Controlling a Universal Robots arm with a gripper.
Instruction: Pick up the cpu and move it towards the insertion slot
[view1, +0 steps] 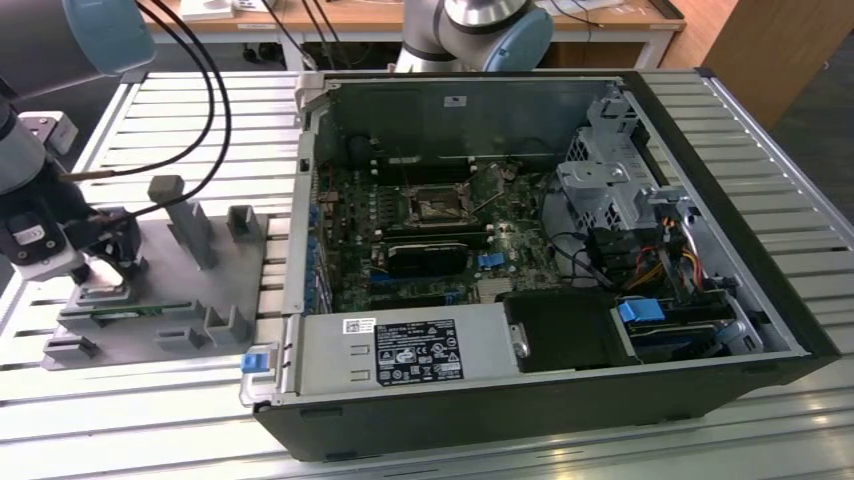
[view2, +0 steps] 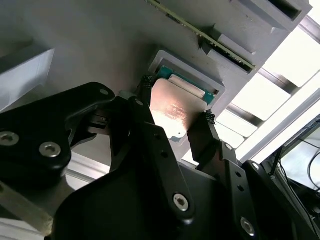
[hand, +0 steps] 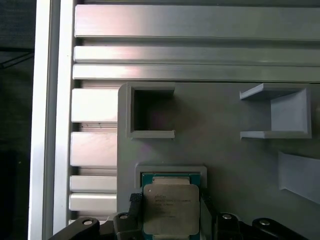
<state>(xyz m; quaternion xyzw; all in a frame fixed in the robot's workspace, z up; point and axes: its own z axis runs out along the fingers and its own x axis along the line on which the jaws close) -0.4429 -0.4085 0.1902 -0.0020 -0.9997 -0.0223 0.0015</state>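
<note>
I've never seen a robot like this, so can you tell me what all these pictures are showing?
It is a robot arm working beside an open black computer case on a slatted metal table. The exterior view looks at the whole scene from off the arm; both wrist views come from cameras riding on the arm. Its black end effector is closed on a small flat square silvery chip, just over a grey plastic fixture. Inside the case sits the square silver-framed socket meant for the chip.
</note>
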